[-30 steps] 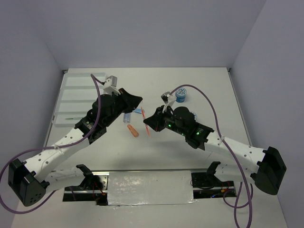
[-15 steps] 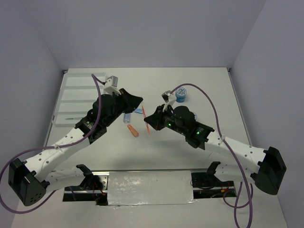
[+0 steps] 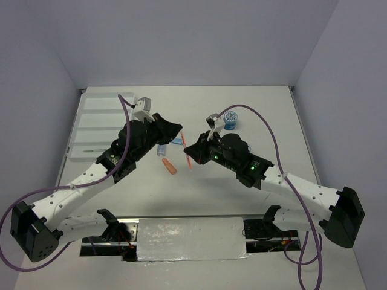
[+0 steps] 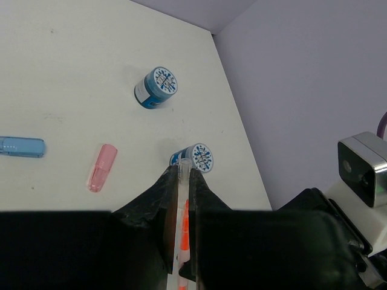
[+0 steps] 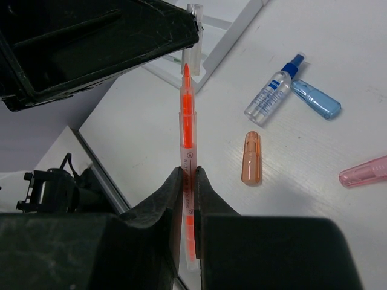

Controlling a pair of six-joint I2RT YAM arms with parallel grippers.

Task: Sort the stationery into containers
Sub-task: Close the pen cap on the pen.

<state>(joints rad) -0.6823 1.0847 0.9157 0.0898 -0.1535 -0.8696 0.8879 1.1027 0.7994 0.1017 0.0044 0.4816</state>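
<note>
An orange pen with a clear barrel (image 3: 186,154) hangs above the table between the two arms. My left gripper (image 4: 181,173) is shut on its clear end (image 4: 184,164), and my right gripper (image 5: 188,174) is shut on its barrel (image 5: 187,115). From above, the left gripper (image 3: 179,132) and the right gripper (image 3: 188,152) nearly meet. The white tray (image 3: 91,121) lies at the far left with a thin green pen (image 3: 89,149) in its nearest compartment. On the table are two blue jars (image 4: 156,86) (image 4: 196,158), a clear bottle with a blue cap (image 5: 272,90), a light blue piece (image 5: 315,99), an orange piece (image 5: 251,158) and a pink piece (image 4: 101,167).
The tray's corner (image 5: 221,39) shows just behind the left gripper in the right wrist view. One blue jar (image 3: 230,120) stands beyond the right arm, near its purple cable. Side walls close in the table on the left and right.
The right wrist has edged slightly toward the back of the table. Both grippers keep their hold on the orange pen.
</note>
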